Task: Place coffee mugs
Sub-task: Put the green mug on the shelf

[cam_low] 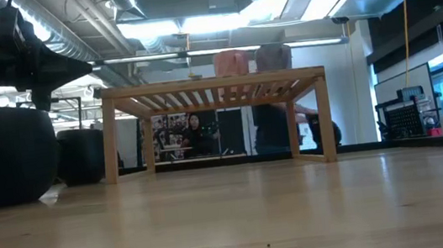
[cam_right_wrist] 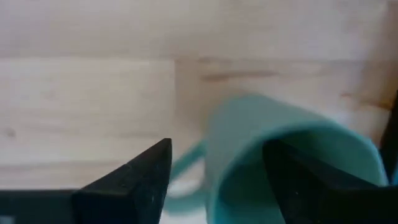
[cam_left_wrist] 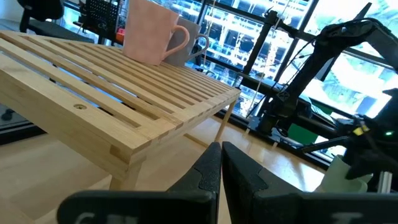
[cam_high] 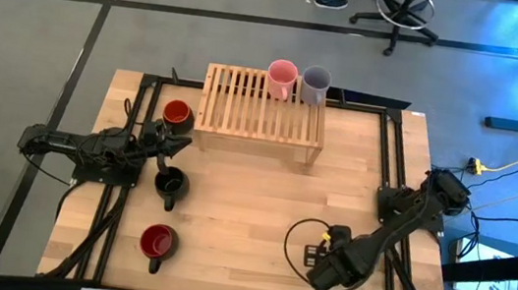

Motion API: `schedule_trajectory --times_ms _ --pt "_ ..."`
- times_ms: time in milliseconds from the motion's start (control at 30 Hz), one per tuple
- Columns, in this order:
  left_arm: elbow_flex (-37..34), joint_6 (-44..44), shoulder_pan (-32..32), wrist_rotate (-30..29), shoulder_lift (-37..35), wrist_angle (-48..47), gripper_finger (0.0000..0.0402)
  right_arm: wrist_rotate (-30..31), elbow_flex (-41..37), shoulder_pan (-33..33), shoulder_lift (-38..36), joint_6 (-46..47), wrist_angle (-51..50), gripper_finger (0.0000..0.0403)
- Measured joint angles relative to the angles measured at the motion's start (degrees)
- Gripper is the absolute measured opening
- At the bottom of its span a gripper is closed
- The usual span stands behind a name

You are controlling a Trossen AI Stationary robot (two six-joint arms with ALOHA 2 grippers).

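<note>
The green mug (cam_right_wrist: 280,124) stands on the table under my right gripper (cam_right_wrist: 217,148), near the table's near right part. That gripper (cam_high: 328,265) hides the mug in the high view. The gripper is open, with one finger inside the mug's mouth and the other outside by the handle (cam_right_wrist: 186,165). The pink mug (cam_high: 281,76) and the lavender mug (cam_high: 315,83) stand on the rack's far right end. The orange-red mug (cam_high: 176,113), black mug (cam_high: 170,184) and dark red mug (cam_high: 156,242) stand on the table's left side. My left gripper (cam_high: 166,144) is shut and empty, between the orange-red and black mugs. My right gripper comes at the green mug from above, its fingers either side of the wall on the handle's side (cam_right_wrist: 214,155). I cannot tell whether either finger touches the mug. The mug rests on the table.
The slatted wooden rack (cam_high: 261,116) stands at the table's far middle, with bare slats left of the two mugs. A black cable loop (cam_high: 299,237) lies beside my right arm. Bare wood lies between the rack and the near edge. People show in the room beyond.
</note>
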Motion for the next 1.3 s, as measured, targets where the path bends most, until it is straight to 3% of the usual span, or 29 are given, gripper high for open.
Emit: schedule_trajectory --times_ms 133,300,400,667,833,1000,1300 --pt "0.0 0.0 0.0 0.0 0.0 0.0 0.0007 0.8 -2.1 -0.6 0.0 -1.2 3.2 0.0171" --pt "0.0 0.1 0.0 0.0 0.0 0.0 0.0007 0.1 -3.8 -0.5 0.0 -2.1 4.6 0.0057" --pt "0.0 0.1 0.0 0.0 0.0 0.0 0.0007 1.8 -3.7 -0.5 0.0 -7.5 4.7 0.0011" --pt "0.0 0.2 0.0 0.0 0.0 0.0 0.0007 10.8 1.6 -7.0 0.2 -30.7 7.5 0.0008" --pt "0.0 0.1 0.0 0.0 0.0 0.0 0.0007 12.4 6.0 -14.2 2.0 -48.4 8.4 0.0005" --pt "0.0 0.1 0.0 0.0 0.0 0.0 0.0007 10.0 12.1 -21.5 6.7 -62.1 8.1 0.0004" --pt "0.0 0.1 0.0 0.0 0.0 0.0 0.0007 4.2 17.2 -30.1 13.2 -74.1 10.0 0.0003"
